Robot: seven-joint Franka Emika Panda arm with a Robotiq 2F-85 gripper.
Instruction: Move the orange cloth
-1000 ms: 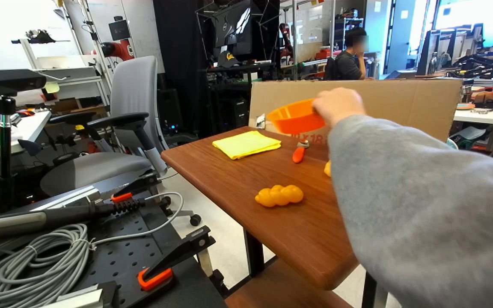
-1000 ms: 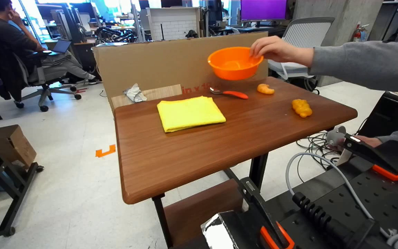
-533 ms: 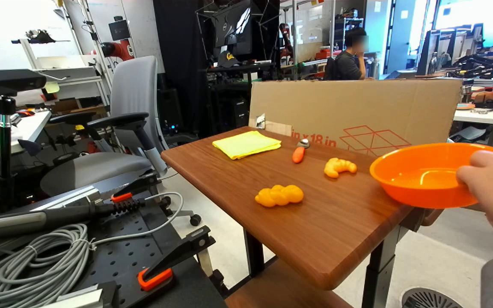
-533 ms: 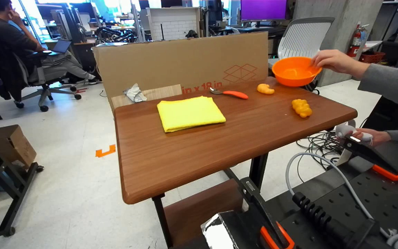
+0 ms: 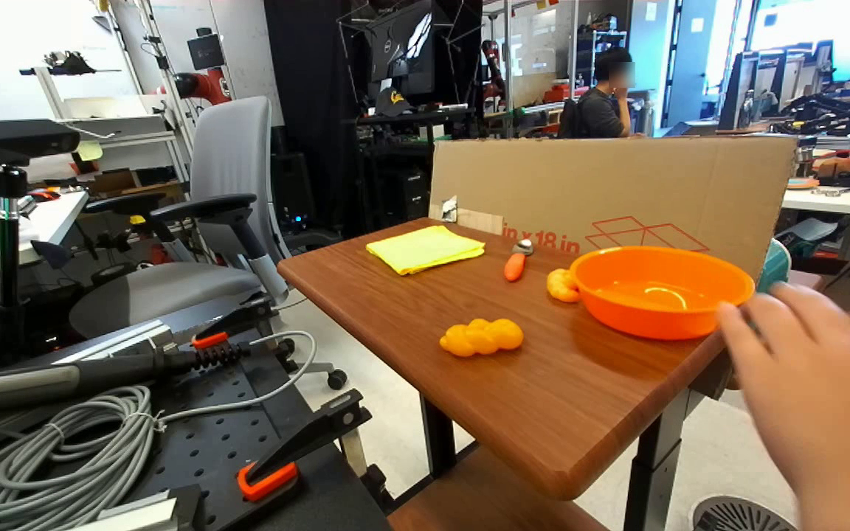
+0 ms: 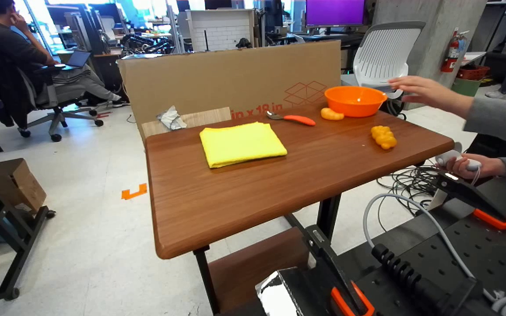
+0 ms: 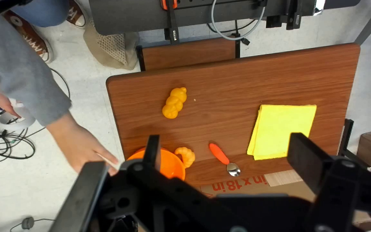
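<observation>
The cloth looks bright yellow and lies folded flat on the brown table, in both exterior views (image 5: 425, 249) (image 6: 243, 145). It also shows in the wrist view (image 7: 277, 129), where the right finger covers one corner of it from the camera. My gripper (image 7: 226, 136) is open, with its fingers wide apart and nothing between them. It is well above the table and touches nothing. Neither exterior view shows the gripper.
An orange bowl (image 6: 355, 102) stands near the table's (image 6: 182, 197) far edge, against a curved toy piece (image 6: 332, 114). A lumpy toy piece (image 6: 383, 137) and an orange-handled spoon (image 6: 299, 119) lie near. A cardboard panel (image 6: 235, 79) stands behind. A person's hand (image 6: 428, 92) is beside the bowl.
The person's hand has carried the orange bowl from above the far edge to the table's end, set it down and let go. The curved toy piece has shifted slightly. The cloth has not moved.
</observation>
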